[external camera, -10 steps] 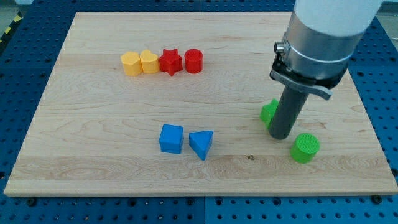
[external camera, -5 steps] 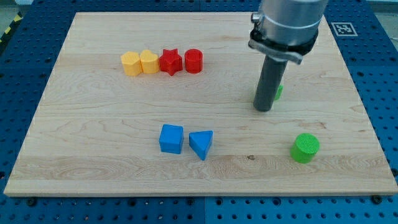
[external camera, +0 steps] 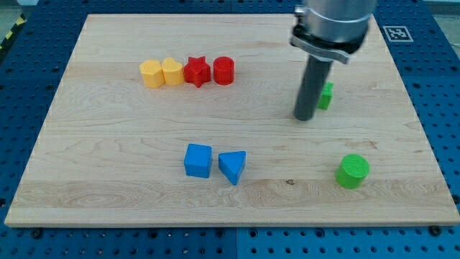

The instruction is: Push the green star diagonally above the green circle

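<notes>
The green star [external camera: 326, 96] lies at the view's right, mostly hidden behind my rod, only its right side showing. My tip [external camera: 304, 117] rests on the board just left of and below the star, touching or nearly touching it. The green circle [external camera: 353, 171] stands lower right, well below the star and slightly to its right, apart from my tip.
A row of a yellow hexagon [external camera: 151, 73], a yellow block [external camera: 172, 71], a red star [external camera: 197, 71] and a red cylinder [external camera: 223, 70] lies upper left. A blue cube [external camera: 198, 160] and a blue triangle [external camera: 232, 166] lie at bottom centre. The wooden board [external camera: 108, 187] ends near all view edges.
My tip moved from beside the green circle up toward the view's top, pushing the green star upward and away from the circle; in the last half second it shifted only slightly.
</notes>
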